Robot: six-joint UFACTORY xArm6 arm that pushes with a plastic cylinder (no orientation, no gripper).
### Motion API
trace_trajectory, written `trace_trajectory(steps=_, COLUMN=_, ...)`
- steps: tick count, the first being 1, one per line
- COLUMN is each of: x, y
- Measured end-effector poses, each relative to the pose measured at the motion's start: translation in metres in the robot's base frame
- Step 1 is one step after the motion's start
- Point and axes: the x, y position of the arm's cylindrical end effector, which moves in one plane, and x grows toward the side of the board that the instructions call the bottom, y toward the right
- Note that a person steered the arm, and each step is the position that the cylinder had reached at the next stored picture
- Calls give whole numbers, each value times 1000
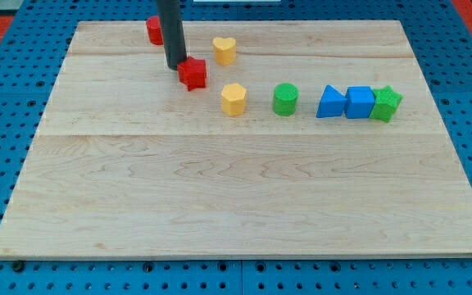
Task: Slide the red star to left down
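Red star (192,74) sits near the wooden board's (236,205) top, my tip (175,66) touching its left.
Fingerless rod grips nothing; the slide left-down looks barely begun.

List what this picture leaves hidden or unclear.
- Red block at the view's top: the rod covers its right part, so its shape is unclear.
- My tip: whether it touches the red star cannot be told.
- Rod's upper part: cut off by the top edge.

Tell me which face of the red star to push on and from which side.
Press the red star's upper-right side, coming from the view's top right. My tip now sits at its upper-left edge, which would likely drive it right. The target lies toward the bottom left.
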Motion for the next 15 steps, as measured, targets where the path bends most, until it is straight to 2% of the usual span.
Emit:
trace_trajectory(steps=1, x=8, y=-1)
trace_trajectory(steps=2, x=-22, y=3)
trace_trajectory(steps=3, x=-34, y=56)
trace_trajectory(steps=4, x=-1, y=97)
trace_trajectory(steps=7, x=17, y=-11)
trace_trajectory(steps=8, x=16, y=-10)
trace_trajectory(steps=9, x=-23, y=-23)
trace_trajectory(steps=10, x=-6, y=-66)
trace_trajectory(steps=11, x=28, y=-84)
trace_trajectory(steps=12, x=54, y=-37)
trace_trajectory(steps=13, x=38, y=-38)
trace_trajectory(steps=14, x=-13, y=-6)
trace_trajectory(steps=15, x=9, y=11)
